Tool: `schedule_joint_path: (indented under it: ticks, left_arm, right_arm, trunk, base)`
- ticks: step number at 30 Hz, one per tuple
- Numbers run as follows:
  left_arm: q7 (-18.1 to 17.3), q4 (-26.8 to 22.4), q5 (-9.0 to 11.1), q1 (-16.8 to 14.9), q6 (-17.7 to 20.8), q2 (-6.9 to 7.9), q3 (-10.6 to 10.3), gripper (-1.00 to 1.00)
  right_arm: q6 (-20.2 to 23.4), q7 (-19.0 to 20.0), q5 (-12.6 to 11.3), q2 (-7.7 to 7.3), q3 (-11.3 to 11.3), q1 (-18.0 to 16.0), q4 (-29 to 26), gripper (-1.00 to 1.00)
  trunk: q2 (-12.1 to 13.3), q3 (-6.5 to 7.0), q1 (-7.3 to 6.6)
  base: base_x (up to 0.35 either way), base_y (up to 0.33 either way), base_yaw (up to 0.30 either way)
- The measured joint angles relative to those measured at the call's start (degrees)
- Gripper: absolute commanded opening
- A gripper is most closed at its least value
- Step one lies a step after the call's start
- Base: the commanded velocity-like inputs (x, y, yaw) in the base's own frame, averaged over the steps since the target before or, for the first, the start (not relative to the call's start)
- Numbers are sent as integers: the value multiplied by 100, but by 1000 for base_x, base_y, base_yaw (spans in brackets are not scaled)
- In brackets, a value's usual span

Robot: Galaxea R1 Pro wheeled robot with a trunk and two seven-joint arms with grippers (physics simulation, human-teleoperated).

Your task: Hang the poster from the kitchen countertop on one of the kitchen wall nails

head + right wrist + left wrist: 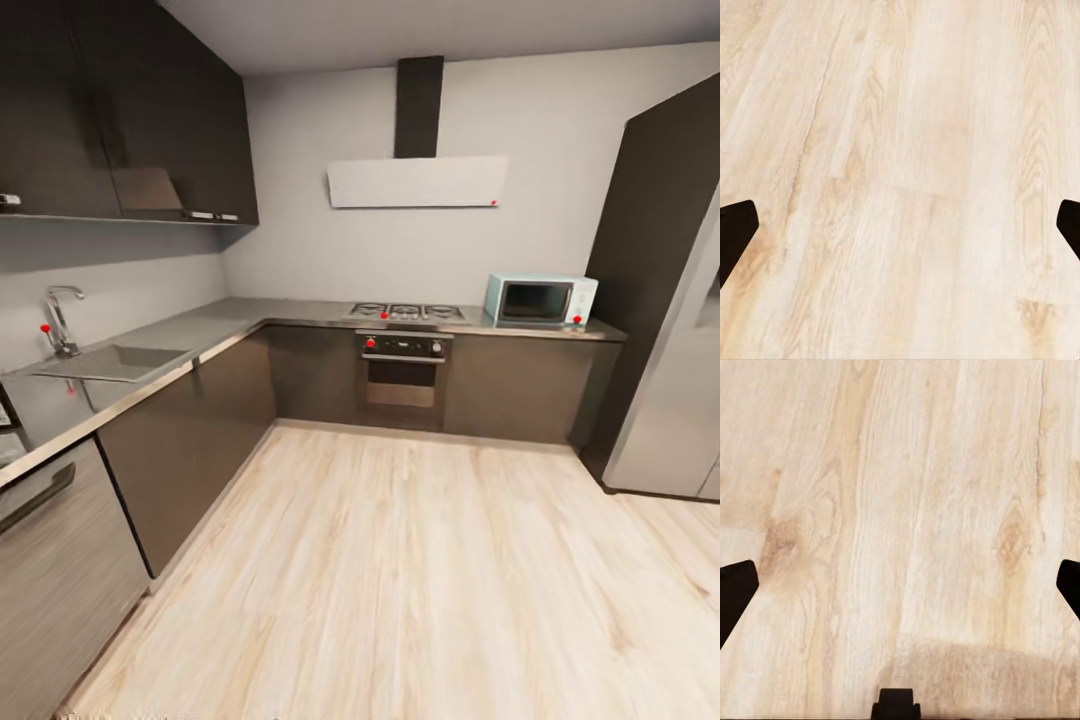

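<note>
The grey kitchen countertop [250, 318] runs along the left wall and turns across the back wall, over dark cabinets. An inset sink [118, 361] with a chrome tap [60, 320] sits in its left stretch. The poster is out of view. My left gripper [900, 585] is open, its black fingertips [735, 596] wide apart at the picture's edges over pale wood floor. In the right wrist view my right gripper [900, 229] is open too, with nothing between its fingertips [735, 236] but floorboards.
A hob [408, 312] and built-in oven [403, 370] stand at the back, a light blue microwave [540, 300] to their right. A tall dark cabinet and fridge [670, 300] fill the right side. Dark wall cupboards [120, 110] hang on the left. Wood floor [400, 570] lies open ahead.
</note>
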Motion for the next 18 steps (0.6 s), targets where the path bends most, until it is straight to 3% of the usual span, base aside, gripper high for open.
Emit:
schedule_joint_path:
  ticks: [5,18]
  left_arm:
    - [-3,6,0,0,22,-2,2,100]
    - [-4,7,8,-1,30,-3,3,100]
  right_arm:
    - [3,16,3,1,5,2,2,100]
    - [3,32,2,-8,9,3,100,100]
  trunk:
    - [0,-2,-2]
    - [0,-2,-2]
  base:
    - [178,-159,115]
    - [261,-203,8]
